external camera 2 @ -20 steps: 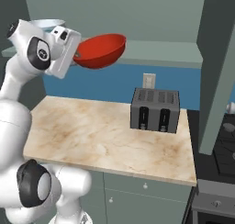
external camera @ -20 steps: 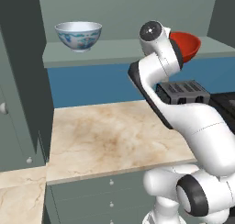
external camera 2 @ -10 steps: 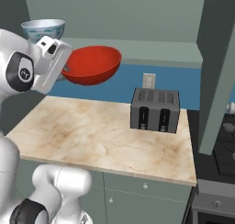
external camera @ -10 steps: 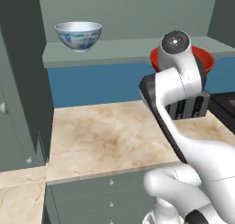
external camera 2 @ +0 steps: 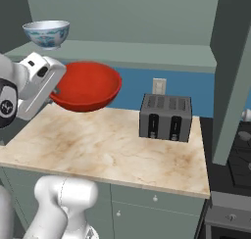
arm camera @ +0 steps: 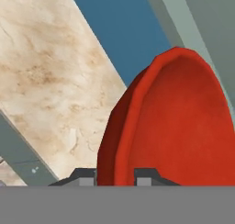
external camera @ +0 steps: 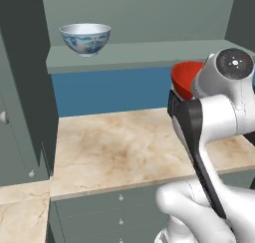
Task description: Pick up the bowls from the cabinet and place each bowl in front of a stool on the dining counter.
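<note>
While the pincer [arm camera: 115,177] grips the red bowl [external camera 2: 88,86], a toaster [external camera 2: 165,117] stands nearby.

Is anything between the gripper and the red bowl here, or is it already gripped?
Nothing stands between them. The gripper is shut on the red bowl, pinching its rim, and holds it in the air above the marble worktop. The toaster stands apart, to the side.

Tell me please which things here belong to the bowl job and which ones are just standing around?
Job: red bowl held by the gripper; blue-patterned white bowl on the cabinet shelf.
Standing around: toaster, wall socket, marble worktop, drawers.
</note>
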Tool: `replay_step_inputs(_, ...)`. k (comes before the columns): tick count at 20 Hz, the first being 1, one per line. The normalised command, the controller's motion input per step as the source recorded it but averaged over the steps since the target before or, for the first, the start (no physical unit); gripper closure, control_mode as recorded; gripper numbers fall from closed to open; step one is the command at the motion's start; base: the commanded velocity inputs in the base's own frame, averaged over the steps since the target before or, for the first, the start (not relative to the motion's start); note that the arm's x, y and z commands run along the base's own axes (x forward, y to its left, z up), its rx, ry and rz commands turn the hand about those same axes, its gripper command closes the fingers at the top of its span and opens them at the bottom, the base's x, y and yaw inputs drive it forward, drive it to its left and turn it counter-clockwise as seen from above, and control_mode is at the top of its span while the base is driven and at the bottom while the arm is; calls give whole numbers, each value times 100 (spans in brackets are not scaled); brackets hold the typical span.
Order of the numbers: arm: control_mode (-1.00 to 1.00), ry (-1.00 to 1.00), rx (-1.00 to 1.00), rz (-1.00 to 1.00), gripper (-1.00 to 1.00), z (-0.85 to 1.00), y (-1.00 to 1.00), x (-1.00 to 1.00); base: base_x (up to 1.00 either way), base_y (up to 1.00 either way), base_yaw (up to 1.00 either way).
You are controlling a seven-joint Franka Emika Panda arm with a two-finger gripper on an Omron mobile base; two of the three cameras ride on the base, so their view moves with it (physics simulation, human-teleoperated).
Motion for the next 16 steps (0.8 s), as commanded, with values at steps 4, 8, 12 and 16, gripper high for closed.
replay_step_inputs(4, -100, 0, 0, 4, 100, -34, 18, -73, 0, 0, 0)
replay_step_inputs(8, -100, 0, 0, 4, 100, -42, 16, -48, 0, 0, 0)
replay_step_inputs(12, -100, 4, 0, 4, 100, -33, 11, -8, 0, 0, 0)
replay_step_inputs(16, -100, 12, 0, 5, 100, -26, 7, 0, 0, 0, 0)
